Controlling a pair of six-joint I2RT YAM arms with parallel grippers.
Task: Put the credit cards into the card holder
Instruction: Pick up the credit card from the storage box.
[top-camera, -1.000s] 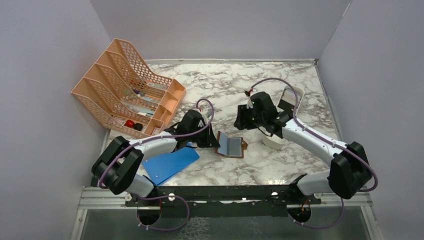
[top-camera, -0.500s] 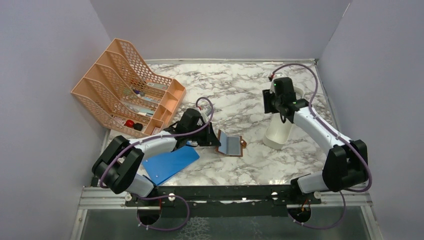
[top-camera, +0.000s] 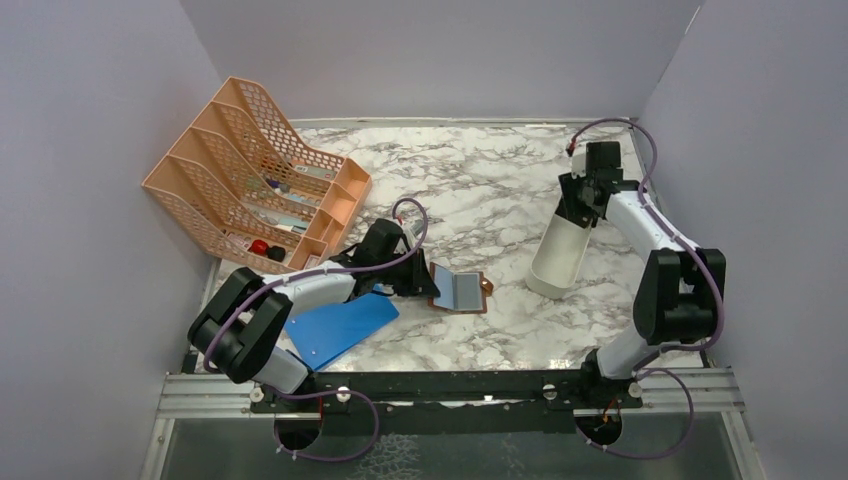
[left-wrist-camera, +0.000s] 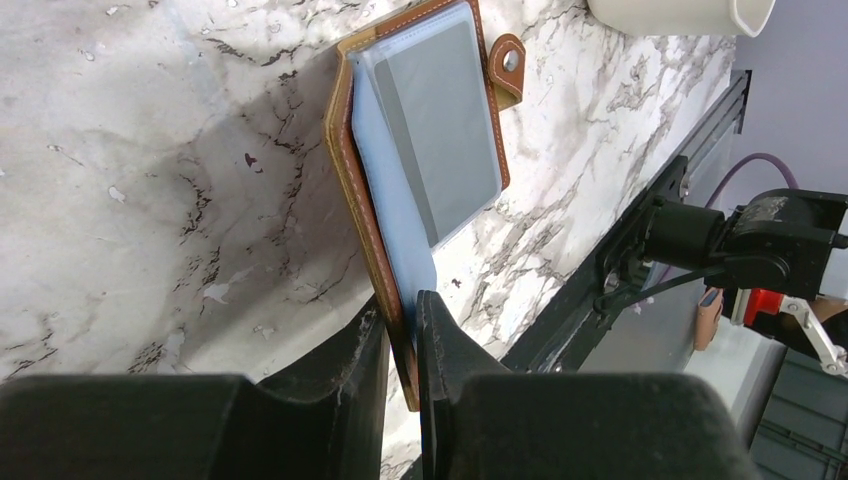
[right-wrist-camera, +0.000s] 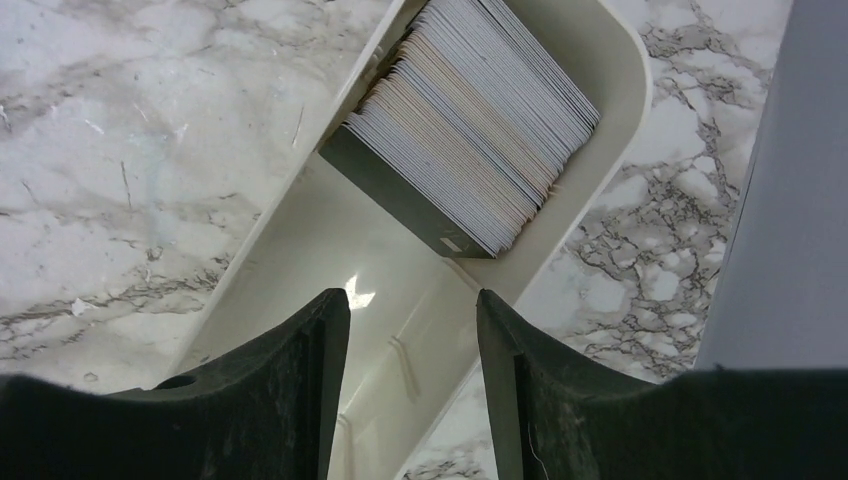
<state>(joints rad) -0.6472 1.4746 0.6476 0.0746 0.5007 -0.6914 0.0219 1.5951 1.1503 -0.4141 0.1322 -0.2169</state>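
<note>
Noted brown card holder (top-camera: 460, 291), white tray (top-camera: 560, 256), orange mesh rack (top-camera: 250, 185), blue board (top-camera: 338, 328) & white marble table (top-camera: 480, 190) w/ grey veins.

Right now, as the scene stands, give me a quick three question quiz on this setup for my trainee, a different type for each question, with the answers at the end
1. True or false: the card holder is folded closed.
2. Where does the stack of cards sit? A, in the orange rack. B, in the white tray. C, on the blue board.
3. Which end effector has the card holder's edge between its fingers?

Key: 1 false, it lies open. 2 B. 3 the left end effector.
</note>
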